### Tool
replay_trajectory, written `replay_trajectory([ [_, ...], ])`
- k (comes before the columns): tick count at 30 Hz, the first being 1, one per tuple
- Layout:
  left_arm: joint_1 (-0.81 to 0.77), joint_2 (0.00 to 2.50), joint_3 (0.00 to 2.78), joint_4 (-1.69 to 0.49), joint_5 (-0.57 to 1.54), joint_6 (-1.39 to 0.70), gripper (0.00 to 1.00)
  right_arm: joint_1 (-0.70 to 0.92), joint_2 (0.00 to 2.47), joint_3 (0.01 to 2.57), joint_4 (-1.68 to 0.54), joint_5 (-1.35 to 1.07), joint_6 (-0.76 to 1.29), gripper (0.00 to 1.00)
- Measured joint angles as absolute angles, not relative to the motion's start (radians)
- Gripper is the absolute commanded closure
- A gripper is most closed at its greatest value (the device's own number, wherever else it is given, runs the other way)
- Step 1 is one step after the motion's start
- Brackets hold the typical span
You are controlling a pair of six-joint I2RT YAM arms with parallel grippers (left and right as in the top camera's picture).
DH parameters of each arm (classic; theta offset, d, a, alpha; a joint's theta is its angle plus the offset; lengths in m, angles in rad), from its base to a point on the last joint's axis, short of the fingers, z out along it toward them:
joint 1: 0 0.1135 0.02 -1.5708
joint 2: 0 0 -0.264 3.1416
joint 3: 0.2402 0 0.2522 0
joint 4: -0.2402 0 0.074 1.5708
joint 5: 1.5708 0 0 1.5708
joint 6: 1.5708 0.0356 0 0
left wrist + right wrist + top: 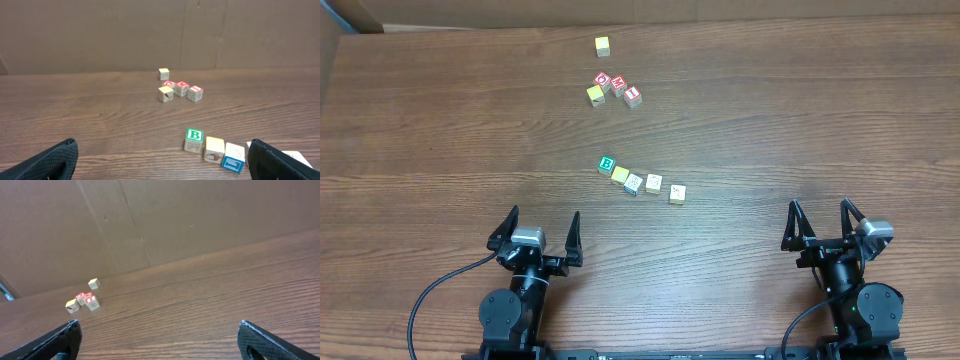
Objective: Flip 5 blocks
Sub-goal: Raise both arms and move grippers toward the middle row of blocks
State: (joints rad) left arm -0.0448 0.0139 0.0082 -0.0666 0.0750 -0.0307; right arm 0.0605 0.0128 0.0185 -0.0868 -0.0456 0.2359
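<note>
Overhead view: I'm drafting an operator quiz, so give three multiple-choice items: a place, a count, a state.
1. Where in the row of five is the green B block? A. left end B. middle C. right end
2. Blocks on the table in all? A. seven B. ten C. twelve
3. The left gripper and right gripper jaws? A. both shut B. one shut on a block C. both open, empty
Answers: A, it ends the row on the left gripper's side; B, five in the row, four in the far cluster, one lone block; C, both pairs stand apart with nothing between.
</note>
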Motion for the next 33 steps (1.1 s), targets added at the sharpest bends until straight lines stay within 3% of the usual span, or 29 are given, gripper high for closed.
replay_trajectory([
  [6,-0.045,0.014,0.053,-0.088,0.135,-0.053,0.00,0.061,0.013,0.020,-0.087,-0.072,0.266,0.00],
  [12,-0.045,0.029,0.367,-0.274,0.174,-0.057,0.00,0.061,0.020,0.174,-0.216,-0.126,0.264,0.00],
  [21,-0.045,0.355,1.108,-0.654,0.193,-0.060,0.00,0.060,0.296,0.905,-0.617,-0.103,0.235,0.00],
  [33,-0.045,1.244,2.152,-1.528,0.224,-0.045,0.00,0.061,1.195,1.977,-1.501,-0.147,0.235,0.00],
])
